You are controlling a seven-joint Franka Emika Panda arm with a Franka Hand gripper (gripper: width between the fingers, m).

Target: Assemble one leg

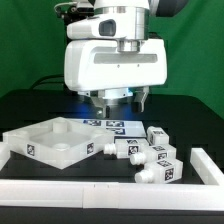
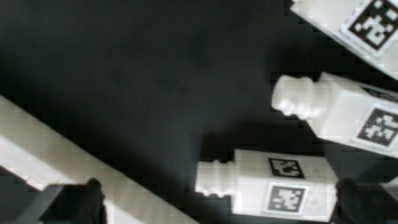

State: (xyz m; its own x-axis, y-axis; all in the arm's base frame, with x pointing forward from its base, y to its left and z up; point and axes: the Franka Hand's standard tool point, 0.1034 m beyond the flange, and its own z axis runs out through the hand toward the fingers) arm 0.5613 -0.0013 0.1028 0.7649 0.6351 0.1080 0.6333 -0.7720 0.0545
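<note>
Beside the tray [image 1: 45, 140], on its side toward the exterior view's right, a cluster of stubby white pegs [image 1: 160, 160] is lying on the black table [image 1: 190, 120]. The leg [image 1: 127, 150] nearest the tray's corner is resting on its side just off the rim. The gripper [image 1: 119, 100] is hanging above the gap between the tray and that cluster, higher than both, its jaws standing spread and carrying nothing. The tray is showing as a wide, shallow square of matte white plastic with a raised rim, and the pegs are looking like the same plastic, blocky, each wearing black-and-white square tag stickers. A low white rail [image 1: 100, 188] is running along the table in front of the tray. In the wrist view the leg [image 2: 276, 180] is lying beneath the gripper [image 2: 228, 200], between the two dark fingertips [image 2: 71, 202], which are sitting wide apart. Its ribbed neck is pointing toward what is most likely the low white rail. Its long axis is running nearly along the line from one fingertip to the other, so pinching it across its short width is probably calling for a wrist turn as well as a descent. Three more pegs are lying farther from the tray, apart from the leg.
</note>
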